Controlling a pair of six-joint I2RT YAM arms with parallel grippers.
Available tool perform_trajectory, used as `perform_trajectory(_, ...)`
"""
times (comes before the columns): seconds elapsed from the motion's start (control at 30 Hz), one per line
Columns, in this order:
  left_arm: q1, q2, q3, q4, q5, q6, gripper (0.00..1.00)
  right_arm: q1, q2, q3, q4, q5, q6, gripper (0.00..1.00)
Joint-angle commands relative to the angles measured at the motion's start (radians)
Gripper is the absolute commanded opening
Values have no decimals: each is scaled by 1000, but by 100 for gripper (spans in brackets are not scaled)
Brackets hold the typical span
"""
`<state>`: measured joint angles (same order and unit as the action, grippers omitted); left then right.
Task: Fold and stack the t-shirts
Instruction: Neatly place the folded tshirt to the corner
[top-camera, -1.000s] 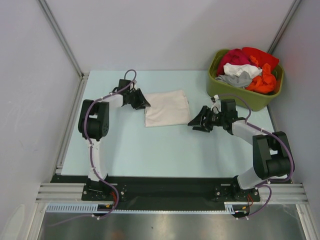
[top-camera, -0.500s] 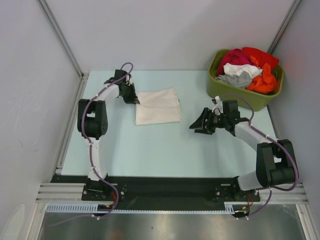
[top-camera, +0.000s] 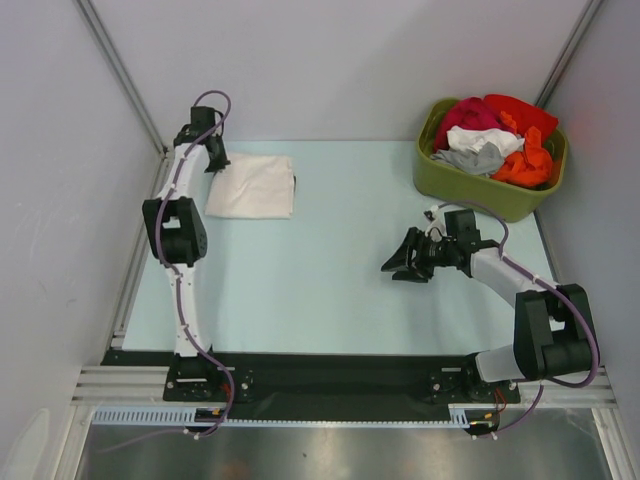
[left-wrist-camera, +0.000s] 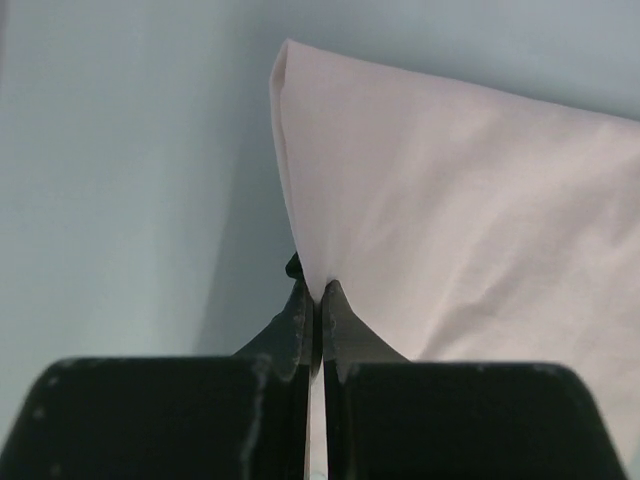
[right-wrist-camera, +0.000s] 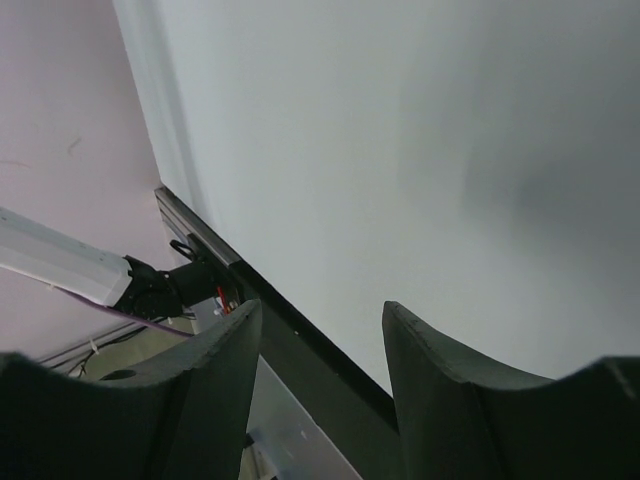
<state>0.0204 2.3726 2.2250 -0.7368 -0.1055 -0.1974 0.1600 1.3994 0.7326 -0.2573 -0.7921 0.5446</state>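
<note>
Fingers on the left gripper (left-wrist-camera: 312, 296) are pinching the folded t-shirt (left-wrist-camera: 450, 220) by its edge, right gripper (right-wrist-camera: 322, 315) is just hovering, jaws spread apart.

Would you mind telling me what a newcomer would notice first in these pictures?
Probably the olive-green tub at the far right corner of the table, heaped with red, orange and grey-white clothes. Next comes the folded cream t-shirt at the far left, its edge pinched in the shut left gripper, while the right gripper hangs open over the table.
</note>
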Motion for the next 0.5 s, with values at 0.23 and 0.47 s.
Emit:
perform_trajectory(0.23, 87, 93, 171, 168, -209, 130, 0, -2, -4, 37, -103, 73, 11, 57)
perform_trajectory(0.47, 107, 114, 150, 298, -218, 196, 0, 4, 52, 114, -149, 103, 38, 57)
